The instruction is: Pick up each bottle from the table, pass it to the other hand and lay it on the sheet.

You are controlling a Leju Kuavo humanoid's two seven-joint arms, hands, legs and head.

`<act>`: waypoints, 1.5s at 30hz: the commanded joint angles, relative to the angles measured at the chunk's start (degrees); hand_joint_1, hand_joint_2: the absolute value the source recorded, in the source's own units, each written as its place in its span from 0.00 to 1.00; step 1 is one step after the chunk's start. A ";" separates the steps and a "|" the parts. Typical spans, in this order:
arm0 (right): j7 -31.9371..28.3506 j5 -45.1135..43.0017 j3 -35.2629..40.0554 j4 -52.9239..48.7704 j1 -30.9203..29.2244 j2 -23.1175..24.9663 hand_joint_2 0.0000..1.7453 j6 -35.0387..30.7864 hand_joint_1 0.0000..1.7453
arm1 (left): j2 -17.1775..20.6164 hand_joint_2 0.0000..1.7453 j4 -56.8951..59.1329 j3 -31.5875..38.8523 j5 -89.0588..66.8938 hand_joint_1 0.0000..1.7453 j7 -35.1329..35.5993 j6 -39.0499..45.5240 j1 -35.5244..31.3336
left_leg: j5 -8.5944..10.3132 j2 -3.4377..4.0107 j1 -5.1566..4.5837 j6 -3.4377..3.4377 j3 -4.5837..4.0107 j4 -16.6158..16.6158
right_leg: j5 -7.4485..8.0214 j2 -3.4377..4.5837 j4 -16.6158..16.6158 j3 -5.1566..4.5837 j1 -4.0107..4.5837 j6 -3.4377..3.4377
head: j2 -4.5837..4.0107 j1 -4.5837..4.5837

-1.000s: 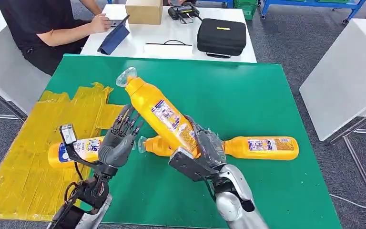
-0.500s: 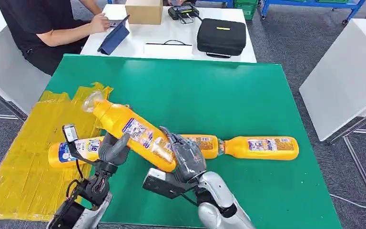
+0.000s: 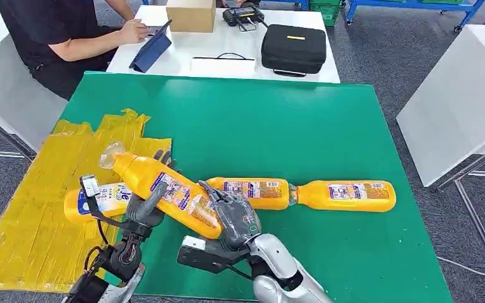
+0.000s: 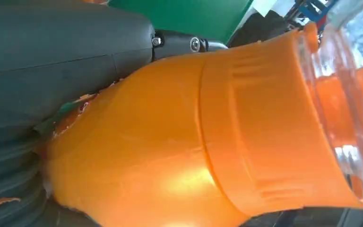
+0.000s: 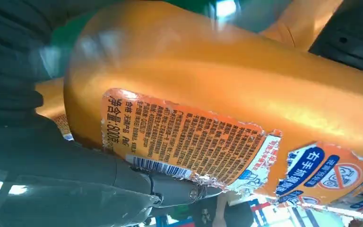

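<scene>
An orange bottle (image 3: 170,192) with a clear cap hangs tilted over the green table's (image 3: 303,126) front left, cap toward the yellow sheet (image 3: 31,221). My right hand (image 3: 235,218) grips its base end. My left hand (image 3: 144,211) wraps its upper body, thumb across the front and fingers (image 3: 162,156) behind. In the left wrist view the bottle's shoulder (image 4: 170,151) lies against my left hand (image 4: 52,71). The right wrist view has the label side (image 5: 217,94) above my right hand (image 5: 52,175). Another bottle (image 3: 79,205) lies on the sheet. Two more (image 3: 252,191) (image 3: 347,194) lie end to end on the table.
A white table (image 3: 227,63) behind holds a cardboard box (image 3: 191,14), a black case (image 3: 293,47) and a tablet (image 3: 151,47), with a person (image 3: 57,38) seated at it. Another white table (image 3: 461,95) stands to the right.
My right hand has swung the bottle down and leftward, from upright-tilted over the table's middle into my left hand, whose thumb has closed across it.
</scene>
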 commanded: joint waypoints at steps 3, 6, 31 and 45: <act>-0.04 -0.65 5.22 3.37 -1.13 -1.63 1.00 2.03 1.00 | 0.46 1.00 1.94 -1.14 -0.17 1.00 0.84 0.55 -3.22 | -0.04 -0.16 0.02 -0.13 0.20 -0.01 | -0.08 -0.25 0.03 0.22 0.03 -0.13 | 0.00 0.00; 0.35 -0.86 4.64 3.16 -0.94 -1.71 1.00 1.68 1.00 | 0.31 1.00 1.89 -1.06 0.07 1.00 0.80 0.53 -3.29 | -0.02 -0.17 0.03 -0.11 0.15 -0.01 | -0.07 -0.25 0.00 0.20 0.05 -0.11 | 0.00 0.00; 1.77 -0.51 -25.62 -18.94 6.98 -2.80 0.00 4.09 0.00 | 6.12 1.00 -2.13 14.43 -84.96 1.00 -6.87 43.83 -14.30 | 0.07 -0.22 0.03 -0.08 -0.03 0.11 | -0.05 -0.29 0.15 0.04 0.04 -0.11 | 0.00 0.00; 2.20 -1.10 -23.00 -17.37 7.20 -3.71 0.00 5.63 0.00 | 10.09 1.00 12.40 6.12 -112.67 1.00 0.18 47.06 -19.13 | 0.15 -0.26 -0.01 -0.04 0.15 -0.06 | 0.00 -0.35 0.00 0.20 0.00 -0.08 | 0.00 0.00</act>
